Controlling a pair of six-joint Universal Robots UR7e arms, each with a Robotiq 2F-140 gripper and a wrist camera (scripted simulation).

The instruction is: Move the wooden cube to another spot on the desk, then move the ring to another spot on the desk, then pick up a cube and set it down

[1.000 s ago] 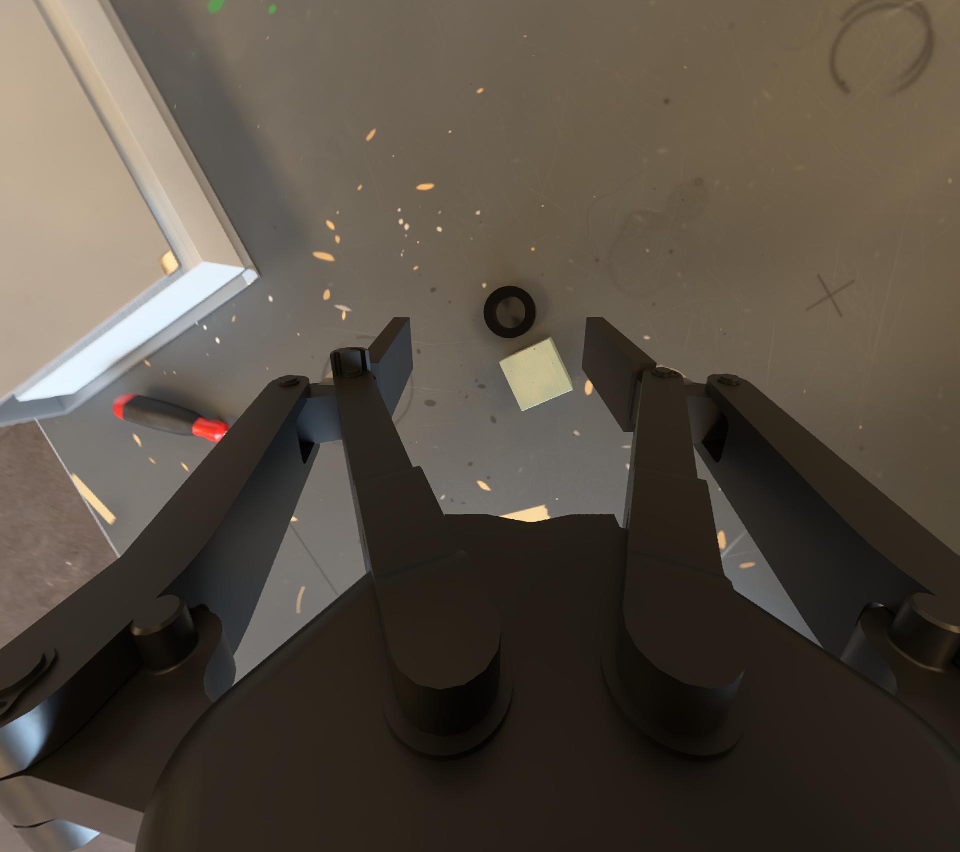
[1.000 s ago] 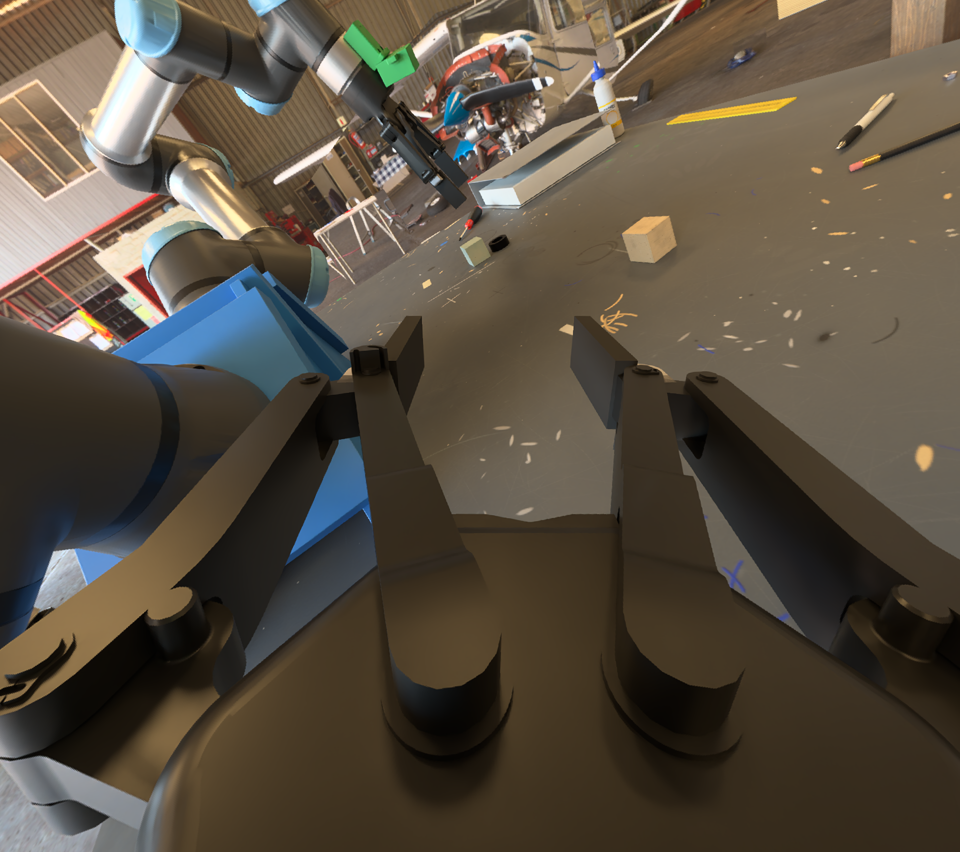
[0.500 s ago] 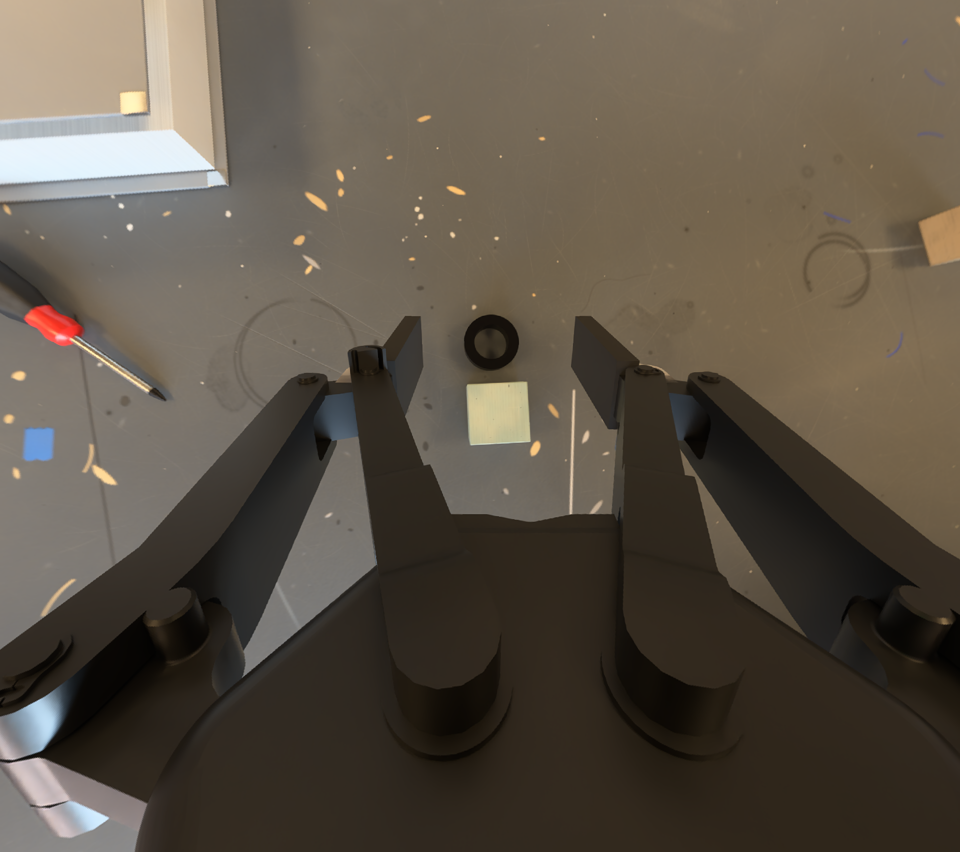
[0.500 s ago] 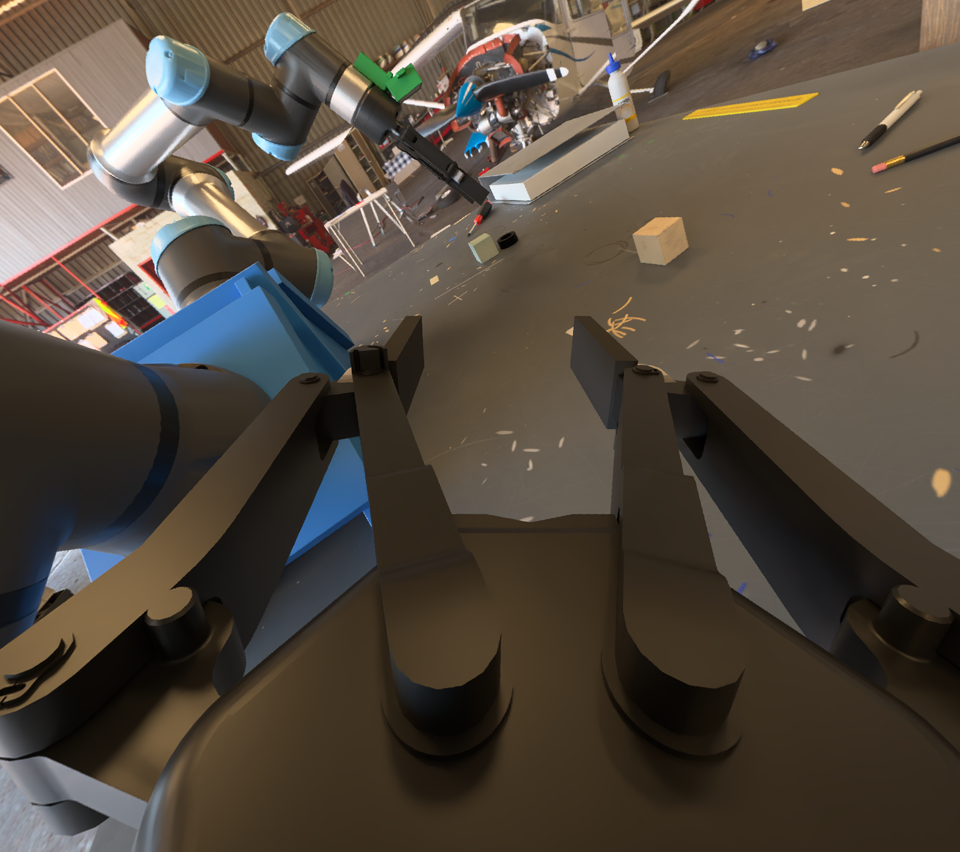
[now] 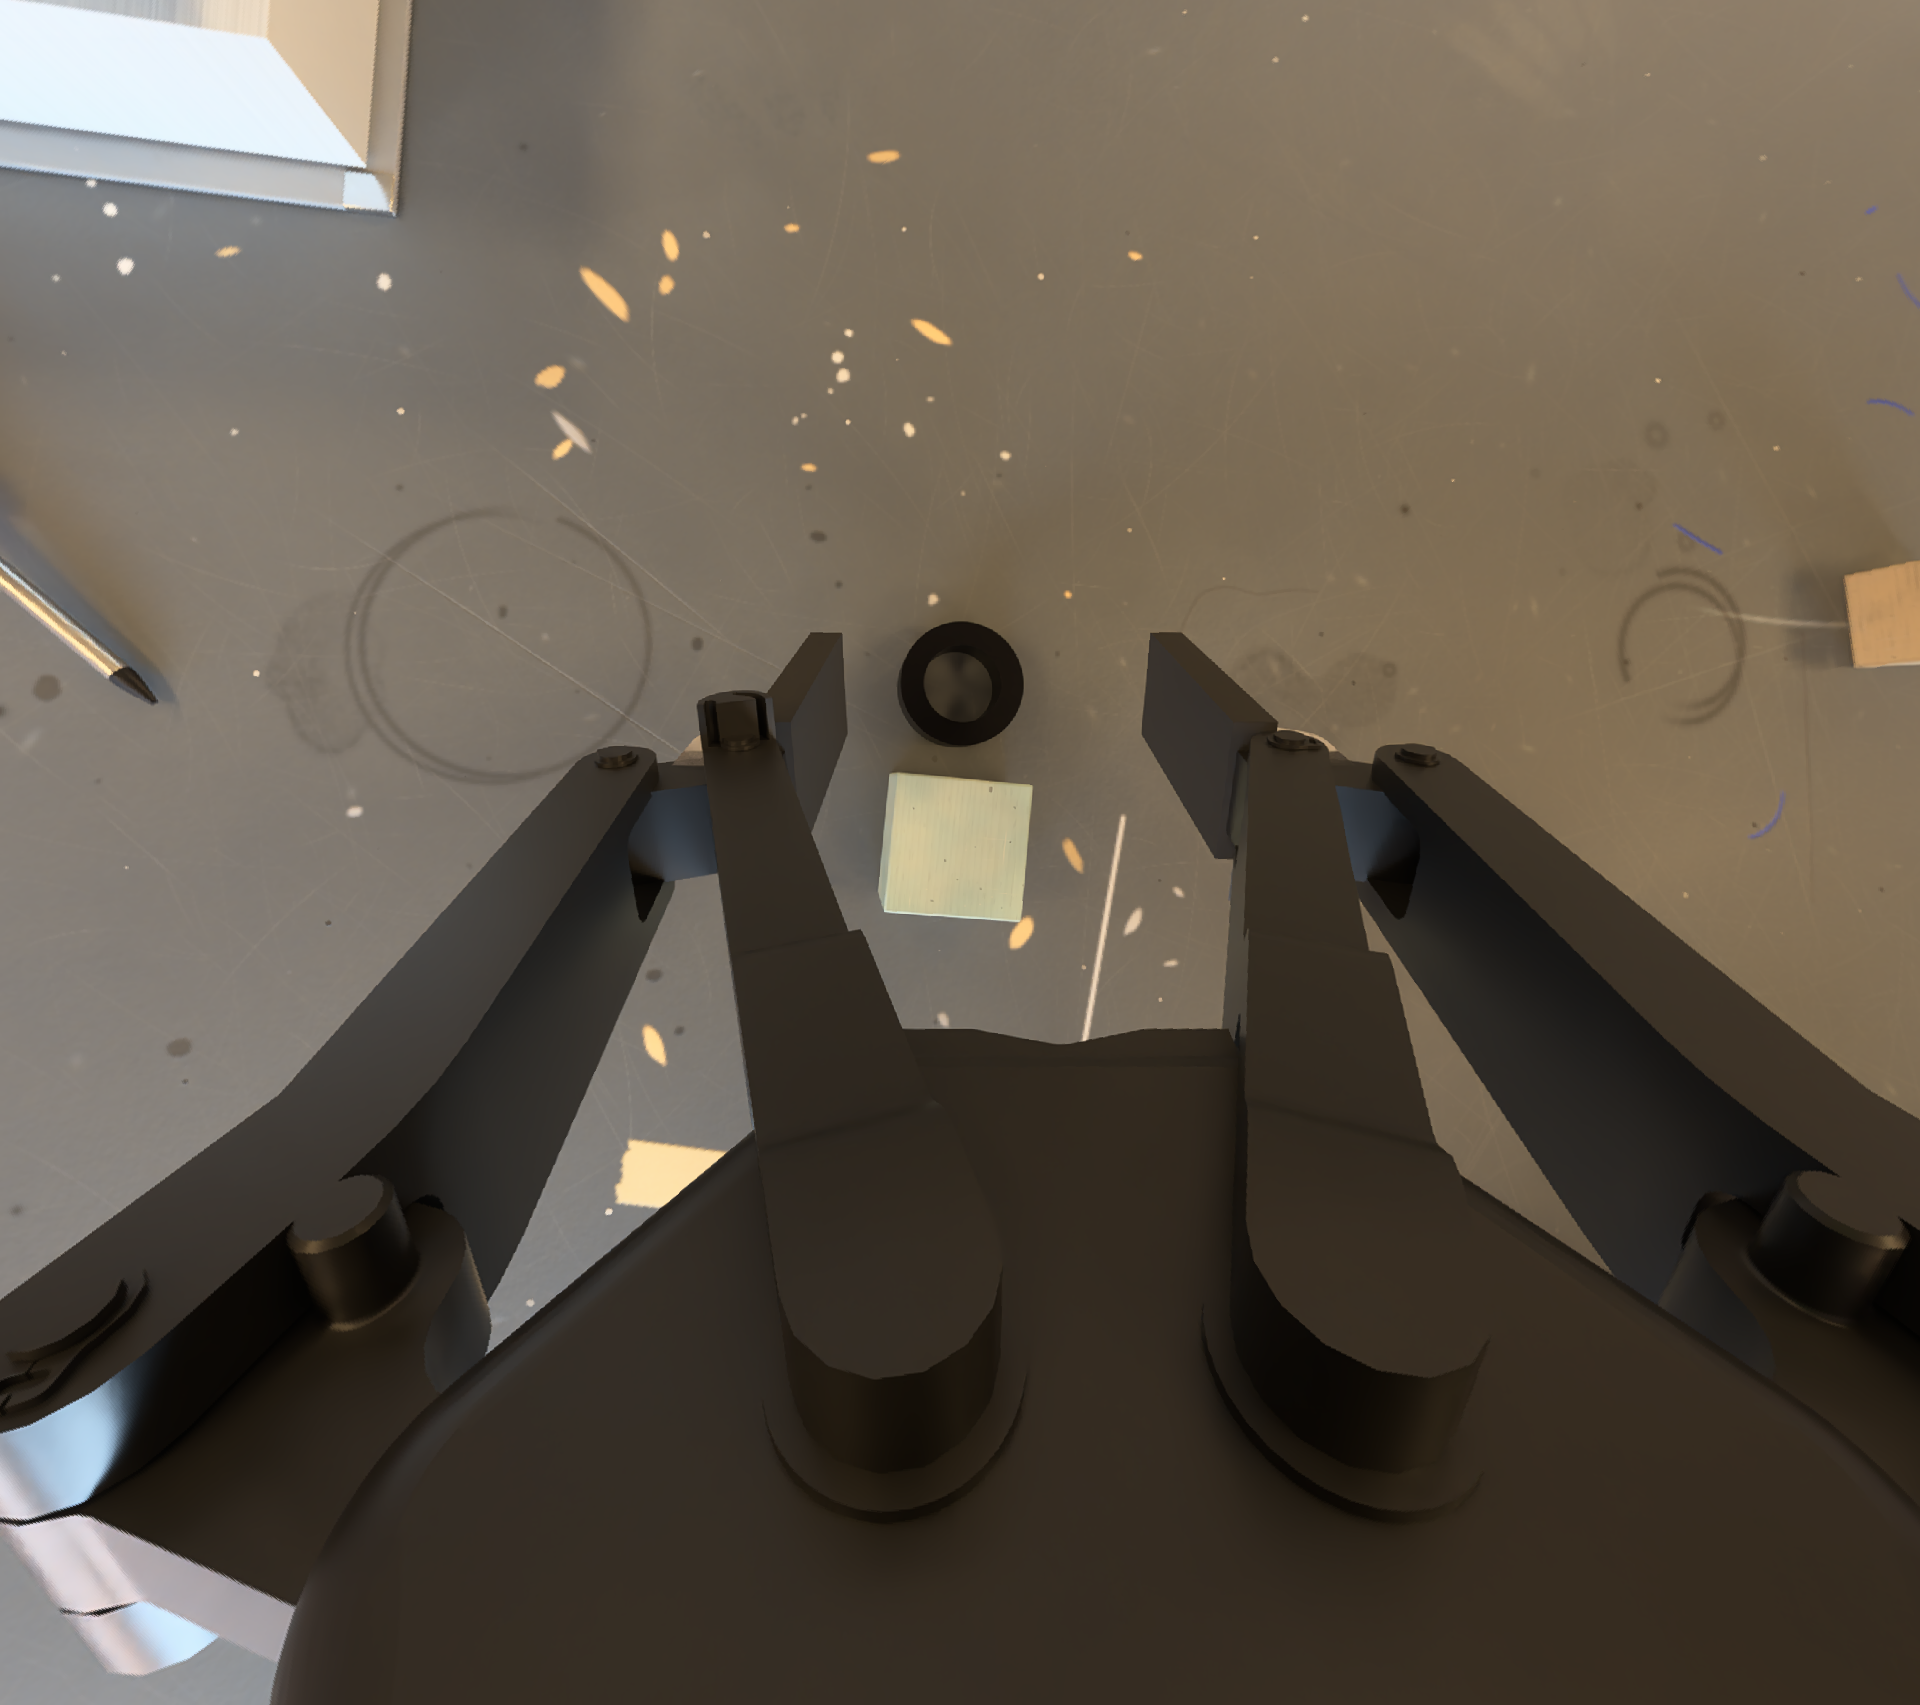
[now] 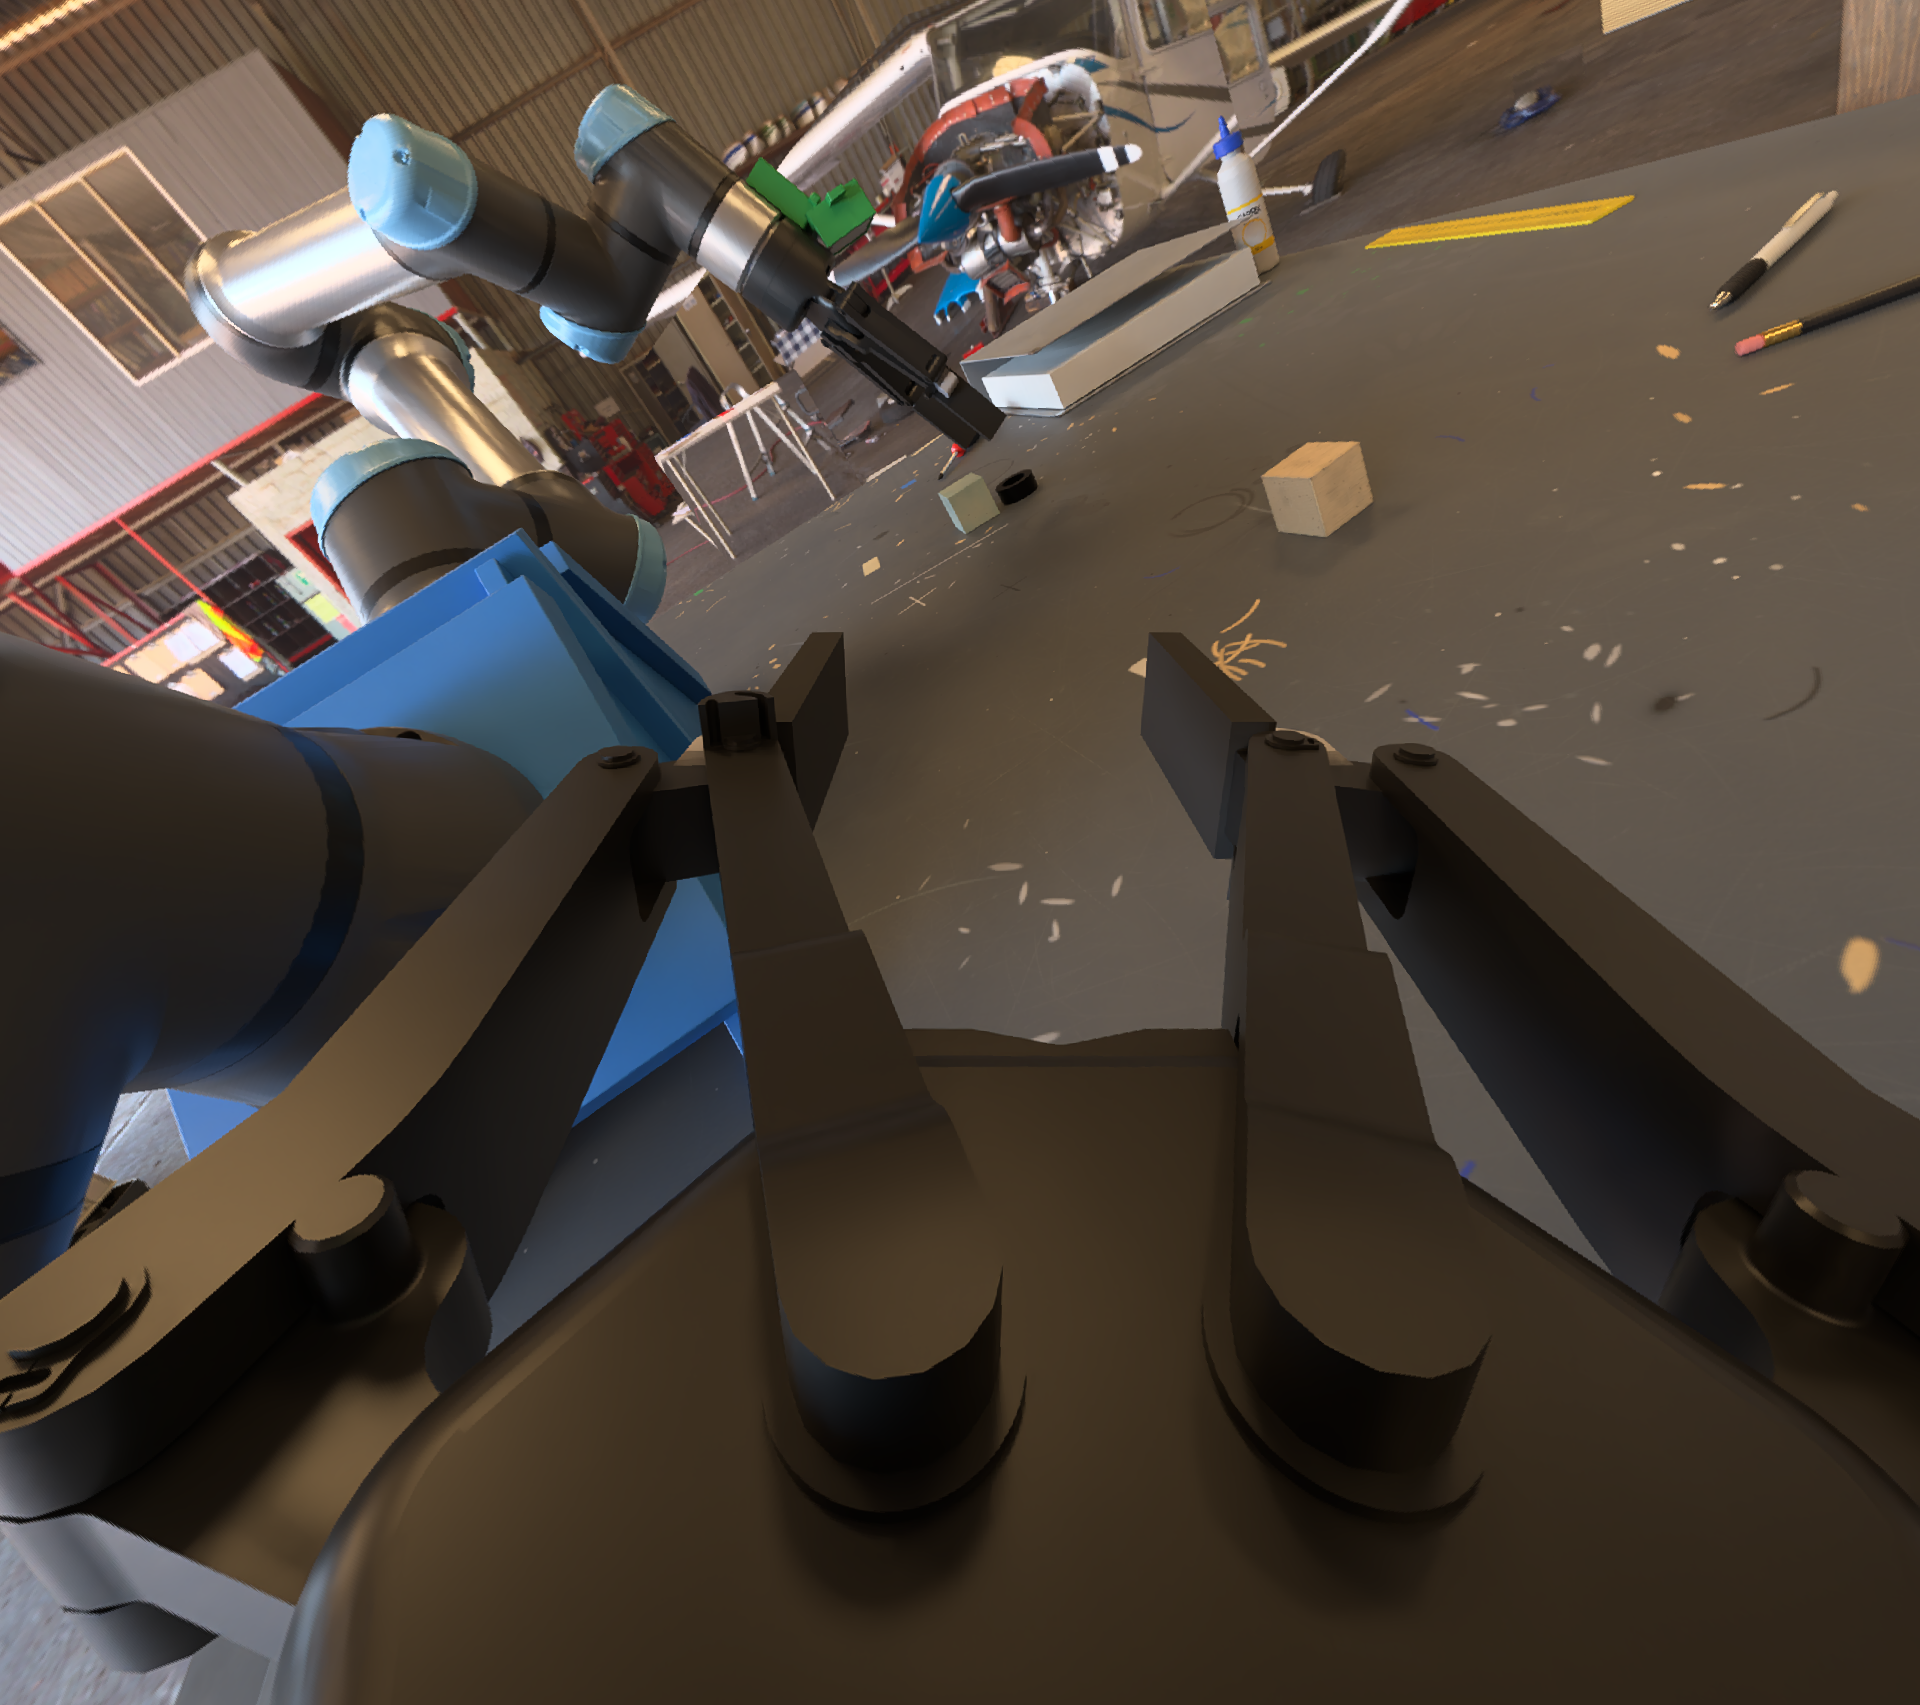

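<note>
A black ring [image 5: 961, 683] lies flat on the dark desk. A pale green cube [image 5: 956, 845] sits just beside it, on the near side. My left gripper [image 5: 990, 699] is open and empty, high above them, with the ring between its fingertips in the left wrist view. A wooden cube [image 5: 1883, 616] shows at the right edge. In the right wrist view the wooden cube [image 6: 1317, 486], the green cube [image 6: 968, 502], the ring [image 6: 1016, 485] and the left gripper [image 6: 961, 414] all show far off. My right gripper [image 6: 990, 699] is open and empty, above the desk.
A shallow white tray [image 5: 301, 86] lies at the upper left; it also shows in the right wrist view [image 6: 1122, 336]. A screwdriver tip [image 5: 83, 627] lies at the left. A pen [image 6: 1771, 247], a pencil [image 6: 1829, 320], a glue bottle [image 6: 1242, 195] and a blue base [image 6: 468, 699] show.
My left gripper has swung round and come closer to the desk; the ring and green cube look larger and now sit straight between its fingers. The right view shifted slightly.
</note>
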